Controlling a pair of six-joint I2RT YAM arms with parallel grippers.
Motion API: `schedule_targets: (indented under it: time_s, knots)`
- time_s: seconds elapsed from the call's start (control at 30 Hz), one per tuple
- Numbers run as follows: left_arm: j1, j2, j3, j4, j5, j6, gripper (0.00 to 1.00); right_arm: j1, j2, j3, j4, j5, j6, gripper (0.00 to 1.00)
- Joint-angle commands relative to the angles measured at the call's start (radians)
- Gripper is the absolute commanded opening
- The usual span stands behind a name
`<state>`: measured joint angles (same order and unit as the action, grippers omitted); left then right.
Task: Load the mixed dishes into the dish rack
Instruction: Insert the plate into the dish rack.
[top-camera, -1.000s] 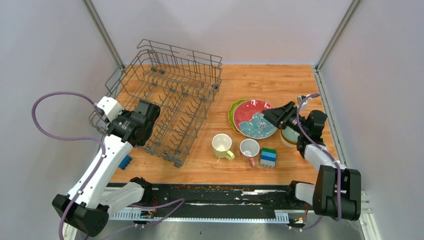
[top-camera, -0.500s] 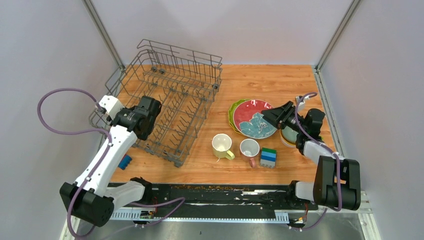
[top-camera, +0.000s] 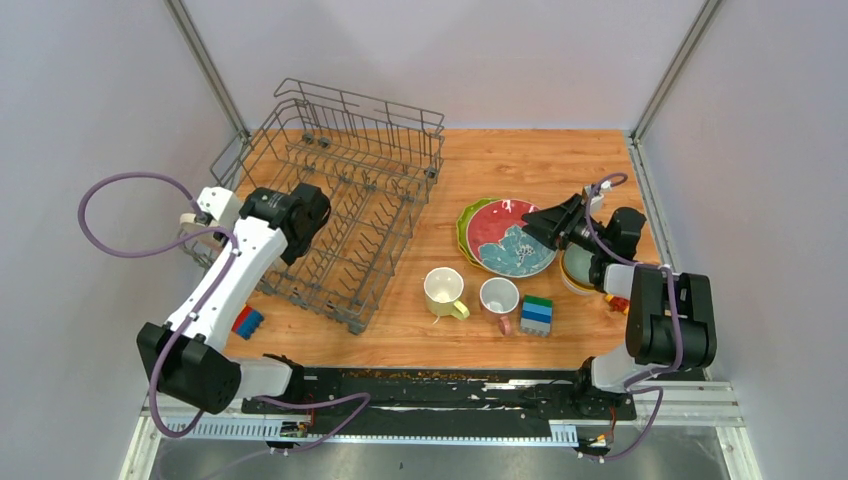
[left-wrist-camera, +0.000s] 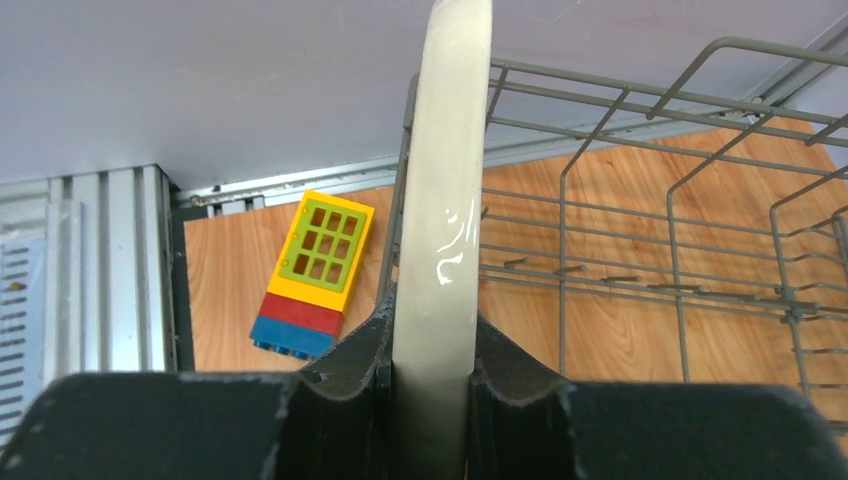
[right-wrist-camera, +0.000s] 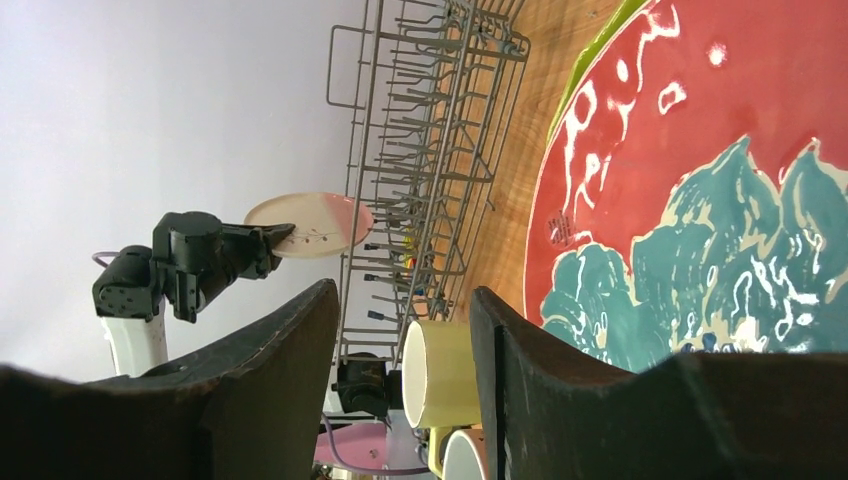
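Note:
My left gripper (top-camera: 303, 214) is shut on the edge of the white-pink plate (left-wrist-camera: 445, 190) and holds it edge-on over the left side of the grey wire dish rack (top-camera: 345, 195). The right wrist view shows that plate (right-wrist-camera: 310, 224) clamped in the left fingers. My right gripper (top-camera: 538, 222) is open and empty, low over the red and teal plate (top-camera: 505, 238), which lies on a green scalloped plate (top-camera: 467, 225). A pale yellow mug (top-camera: 443, 291) and a white pink-handled mug (top-camera: 499, 298) stand in front of the plates. A pale bowl (top-camera: 578, 274) sits partly hidden under the right arm.
Stacked green-blue toy blocks (top-camera: 537, 314) stand beside the white mug. A yellow, red and blue toy block (left-wrist-camera: 315, 272) lies on the table just left of the rack, near the front-left edge. Grey walls close in on the left, back and right.
My left gripper has turned slightly but stayed almost in place, still holding the plate over the rack's left side. My right gripper has shifted slightly back over the red plate, still open.

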<state>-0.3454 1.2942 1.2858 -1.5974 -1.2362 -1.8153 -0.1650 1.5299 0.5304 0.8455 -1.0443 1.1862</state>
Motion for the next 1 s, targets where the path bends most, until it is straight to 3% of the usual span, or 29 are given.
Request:
schedule_targets:
  time_s: [0.0, 0.3, 0.6, 0.87, 0.93, 0.97]
  knots:
    - [-0.021, 0.006, 0.074, -0.064, -0.066, -0.190, 0.00, -0.005, -0.020, 0.044, 0.102, -0.044, 0.018, 0.52]
    - [-0.035, 0.068, 0.129, -0.064, -0.089, -0.164, 0.00, -0.003, -0.257, 0.146, -0.423, 0.066, -0.321, 0.53]
    - [-0.035, 0.114, 0.069, -0.063, -0.074, -0.207, 0.00, -0.004, -0.281, 0.140, -0.428, 0.036, -0.317, 0.54]
    - [-0.020, 0.040, 0.151, -0.063, -0.154, -0.098, 0.00, -0.004, -0.269, 0.147, -0.412, 0.030, -0.302, 0.54]
    - [-0.021, 0.018, 0.180, -0.038, -0.184, -0.041, 0.00, -0.004, -0.269, 0.143, -0.407, 0.029, -0.299, 0.54]
    - [-0.022, 0.000, 0.205, -0.013, -0.193, 0.061, 0.00, -0.004, -0.268, 0.143, -0.406, 0.031, -0.299, 0.54]
